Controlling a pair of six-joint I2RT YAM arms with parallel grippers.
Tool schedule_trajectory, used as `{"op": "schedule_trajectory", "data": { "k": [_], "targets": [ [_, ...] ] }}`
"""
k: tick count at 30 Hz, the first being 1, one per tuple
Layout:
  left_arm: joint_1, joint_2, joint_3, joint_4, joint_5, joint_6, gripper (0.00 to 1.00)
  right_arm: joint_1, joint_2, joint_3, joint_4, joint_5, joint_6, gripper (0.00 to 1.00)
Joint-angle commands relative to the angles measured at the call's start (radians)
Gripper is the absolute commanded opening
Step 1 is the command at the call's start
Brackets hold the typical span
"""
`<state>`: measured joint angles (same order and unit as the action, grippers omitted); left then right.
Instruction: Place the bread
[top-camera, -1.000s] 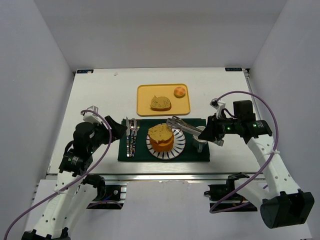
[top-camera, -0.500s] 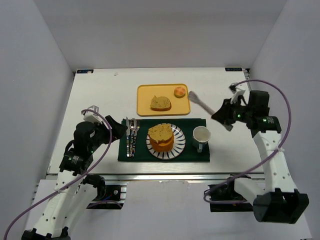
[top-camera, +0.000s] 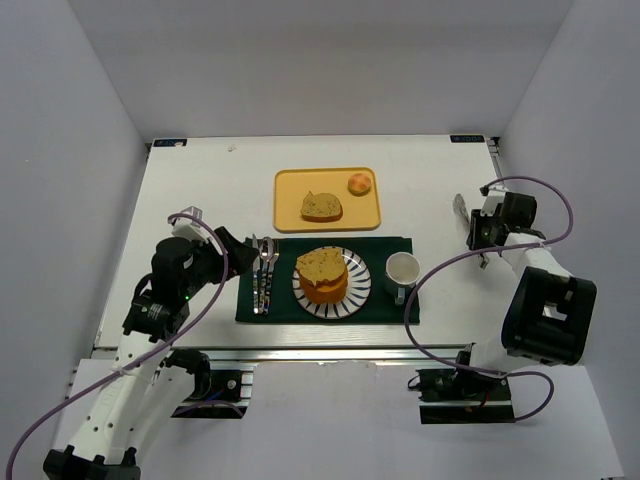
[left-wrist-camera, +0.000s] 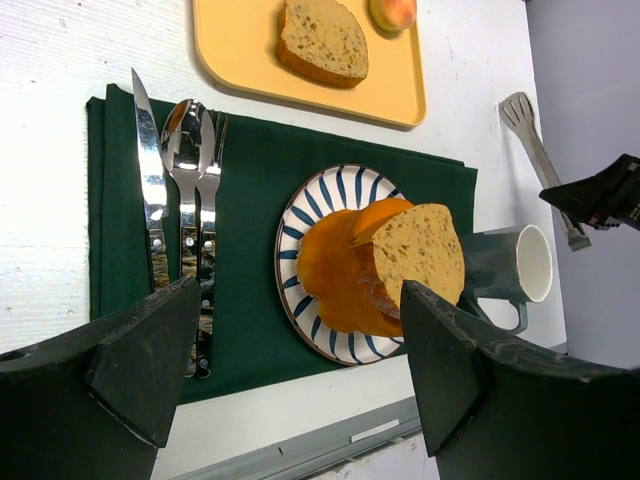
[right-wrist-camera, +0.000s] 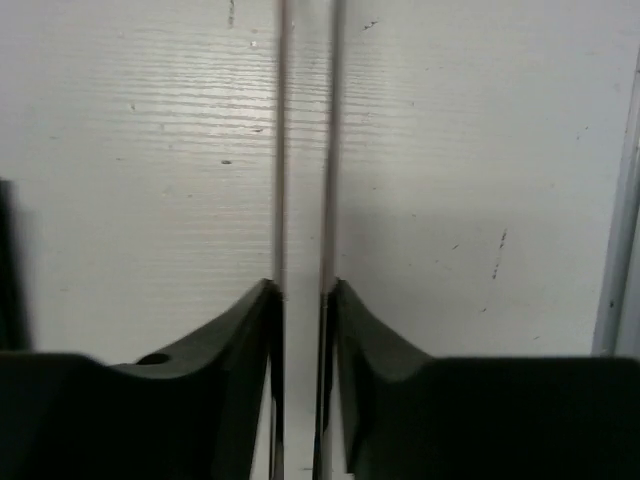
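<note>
Two tan, speckled bread slices. The bread (top-camera: 320, 263) lies flat atop the thick orange cylinder (top-camera: 325, 290) on the blue-striped plate (top-camera: 361, 286), long axis roughly left-right. The other slice (top-camera: 321, 207) is on the yellow tray (top-camera: 290, 190), farther back. The left gripper (left-wrist-camera: 300, 320) has its jaws wide apart. The right gripper (right-wrist-camera: 303, 292), at far right, is clamped on metal tongs (right-wrist-camera: 303, 120).

Speckled tan bread (top-camera: 319, 264), lying atop orange cylinder (top-camera: 326, 291), on striped plate (top-camera: 362, 288)

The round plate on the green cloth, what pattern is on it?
White round plate with dark blue radiating stripes; clearest in the left wrist view.
</note>
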<state>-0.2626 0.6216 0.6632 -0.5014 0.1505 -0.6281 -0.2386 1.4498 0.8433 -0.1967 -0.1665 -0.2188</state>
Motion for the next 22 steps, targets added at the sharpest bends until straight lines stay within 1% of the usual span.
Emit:
{"op": "schedule_trajectory", "data": {
  "k": [1,4,5,6,7,8,9,13,16,18,21,22],
  "targets": [
    [0.003,-0.002,0.009,0.017,0.011,0.008,0.9,-0.005,0.03,-0.004,0.117,0.064,-0.076,0.38],
    [0.003,-0.002,0.009,0.015,0.008,0.005,0.9,-0.013,0.041,-0.019,0.099,0.058,-0.086,0.5],
    [0.003,0.0,0.007,0.014,0.008,0.005,0.91,-0.024,0.034,-0.02,0.089,0.052,-0.097,0.59],
    [0.003,0.001,0.007,0.014,0.006,0.005,0.91,-0.03,0.024,-0.02,0.068,0.042,-0.103,0.64],
    [0.003,0.003,0.009,0.015,0.004,0.005,0.92,-0.033,0.002,-0.013,0.054,0.041,-0.108,0.79],
    [0.003,0.006,0.009,0.015,0.003,0.004,0.93,-0.037,-0.014,-0.009,0.037,0.035,-0.14,0.87],
    [0.003,0.009,0.01,0.018,0.003,0.005,0.93,-0.042,-0.032,-0.007,0.01,0.015,-0.155,0.89],
    [0.003,0.021,0.015,0.031,0.004,0.004,0.93,-0.051,-0.168,0.025,-0.026,-0.03,-0.183,0.89],
    [0.003,0.036,0.018,0.046,0.011,0.005,0.93,-0.051,-0.229,0.068,-0.055,-0.074,-0.154,0.89],
    [0.003,0.056,0.026,0.057,0.017,0.005,0.93,-0.048,-0.239,0.141,-0.099,-0.148,-0.128,0.9],
    [0.002,0.078,0.035,0.073,0.037,0.008,0.92,-0.001,-0.238,0.239,-0.179,-0.212,-0.094,0.89],
    [0.002,0.087,0.038,0.08,0.047,0.008,0.91,0.022,-0.23,0.261,-0.229,-0.249,-0.094,0.89]
  ]
}}
